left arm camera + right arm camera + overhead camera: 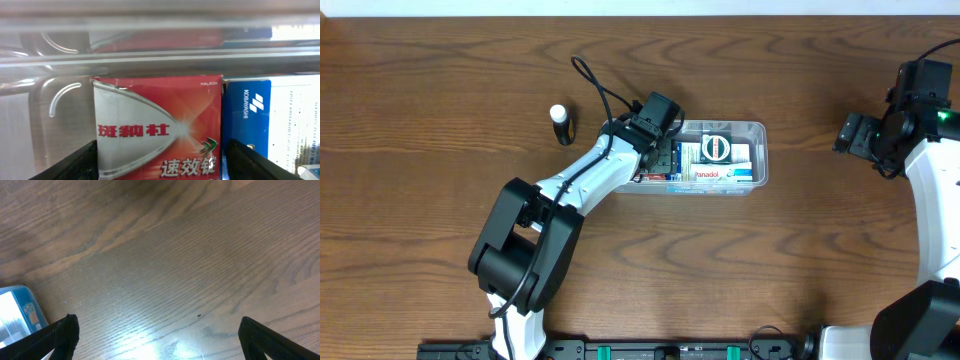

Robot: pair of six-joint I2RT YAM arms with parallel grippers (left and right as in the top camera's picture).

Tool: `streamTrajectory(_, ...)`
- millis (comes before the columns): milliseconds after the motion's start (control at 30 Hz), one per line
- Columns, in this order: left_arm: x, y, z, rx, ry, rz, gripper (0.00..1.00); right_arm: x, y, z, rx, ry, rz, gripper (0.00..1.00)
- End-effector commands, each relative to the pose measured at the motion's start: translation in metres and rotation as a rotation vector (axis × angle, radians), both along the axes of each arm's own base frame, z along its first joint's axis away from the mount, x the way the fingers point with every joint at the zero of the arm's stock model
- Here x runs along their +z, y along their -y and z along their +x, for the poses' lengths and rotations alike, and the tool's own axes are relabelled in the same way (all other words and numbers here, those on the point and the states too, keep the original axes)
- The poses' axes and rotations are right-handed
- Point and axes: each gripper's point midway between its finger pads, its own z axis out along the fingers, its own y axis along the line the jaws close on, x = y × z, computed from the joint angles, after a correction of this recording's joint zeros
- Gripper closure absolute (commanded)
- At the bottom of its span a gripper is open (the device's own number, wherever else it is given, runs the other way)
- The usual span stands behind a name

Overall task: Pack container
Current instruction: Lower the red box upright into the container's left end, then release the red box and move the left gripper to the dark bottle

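Seeing the container (761,152) at mid-worktop (440,80), long axis left-to-right, packed with small boxes side by side (Panadol box (720,175) along the near wall, label readable from overhead). Have the left hand (663,156) down in the container's left end, arm stretched across from the near-left. From the left wrist view: fingers (75,162) spread either side of a red-and-silver box (157,125), each tip just at a box edge. Can't tell whether clamping it or only straddling it. Also seeing a blue-and-white box (267,120) touching the red one on its right, with clear container wall behind both. Have the right hand (850,135) well off to the right of the container, over bare wood, fingers (55,335) wide apart with nothing between them. Spotting a small dark bottle (560,124) with a white cap on the worktop left of the container, apart from it.
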Motion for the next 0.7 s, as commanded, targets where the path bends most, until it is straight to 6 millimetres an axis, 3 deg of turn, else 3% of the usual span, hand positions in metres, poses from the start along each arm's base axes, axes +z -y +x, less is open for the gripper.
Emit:
streamTrajectory(0,0.011,0.003,0.0,-0.016,0.014,-0.025,0.22,0.003,0.006,-0.001,-0.006,0.003,-0.014,0.01)
streamTrajectory(467,0.07,0.007,0.004,-0.02,0.125,-0.101,0.22,0.003,0.006,-0.001,-0.006,0.002,-0.014,0.01)
streamTrajectory(667,0.071,0.006,0.002,-0.036,0.124,-0.089,0.22,0.003,0.006,-0.001,-0.006,0.002,-0.014,0.01)
